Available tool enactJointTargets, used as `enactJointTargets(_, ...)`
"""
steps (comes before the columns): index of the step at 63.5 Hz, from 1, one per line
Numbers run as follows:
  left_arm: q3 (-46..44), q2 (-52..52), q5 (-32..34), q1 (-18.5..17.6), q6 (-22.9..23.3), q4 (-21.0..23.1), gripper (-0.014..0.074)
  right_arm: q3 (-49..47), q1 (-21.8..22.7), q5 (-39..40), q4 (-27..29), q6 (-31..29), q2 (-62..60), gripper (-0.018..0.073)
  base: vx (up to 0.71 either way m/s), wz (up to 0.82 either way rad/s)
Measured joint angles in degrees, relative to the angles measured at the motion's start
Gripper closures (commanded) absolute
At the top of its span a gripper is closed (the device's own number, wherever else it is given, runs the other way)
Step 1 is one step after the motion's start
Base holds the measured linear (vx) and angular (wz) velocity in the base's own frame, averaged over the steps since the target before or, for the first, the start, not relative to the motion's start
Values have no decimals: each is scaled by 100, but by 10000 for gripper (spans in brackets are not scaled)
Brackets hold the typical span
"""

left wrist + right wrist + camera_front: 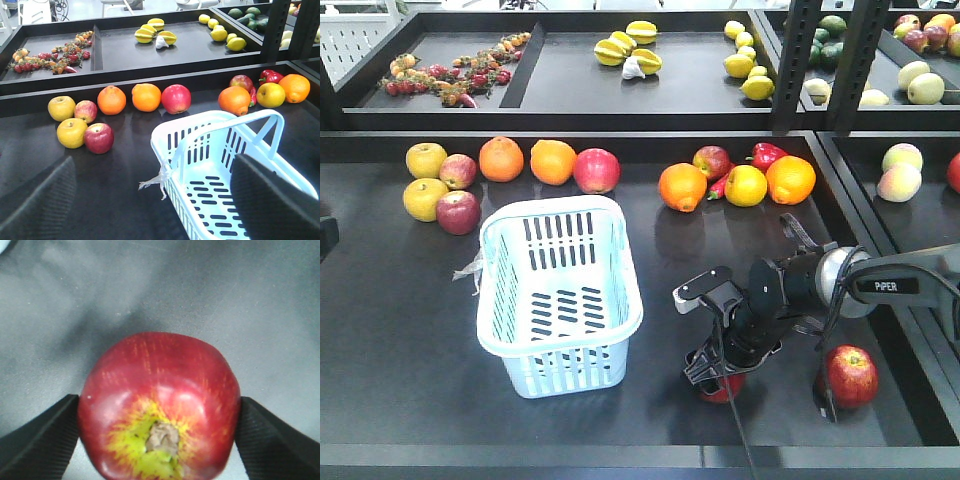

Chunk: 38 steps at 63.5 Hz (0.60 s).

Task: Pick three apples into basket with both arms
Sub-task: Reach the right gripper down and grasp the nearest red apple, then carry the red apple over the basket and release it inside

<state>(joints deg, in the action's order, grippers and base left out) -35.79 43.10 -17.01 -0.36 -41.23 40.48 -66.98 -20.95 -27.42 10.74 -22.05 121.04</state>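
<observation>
Grasping first dark red apple (160,405) in right tool (722,385), right of empty pale blue plastic basket (556,204); holding left tool (155,197) released.

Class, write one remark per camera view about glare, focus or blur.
Front-facing view: sharp, pale sheen on the dark tabletop left of the basket. Left wrist view: the left end effector's fingers are blurred dark shapes in the lower corners. Right wrist view: the red apple fills the lower centre of the frame, bright highlights on its skin.
</observation>
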Motion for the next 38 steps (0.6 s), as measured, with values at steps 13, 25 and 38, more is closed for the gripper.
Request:
enactJointTargets(13, 0, 0, 0, 0, 0, 0, 4, 0, 6, -280, -5, 0, -138, 262, 0, 0)
enactJointTargets(25, 0, 0, 0, 0, 0, 0, 4, 0, 6, -606, -11, 42, -841, 262, 0, 0)
enactJointTargets(38, 0, 0, 0, 0, 0, 0, 4, 0, 6, -911, 18, 222, -1963, 262, 0, 0)
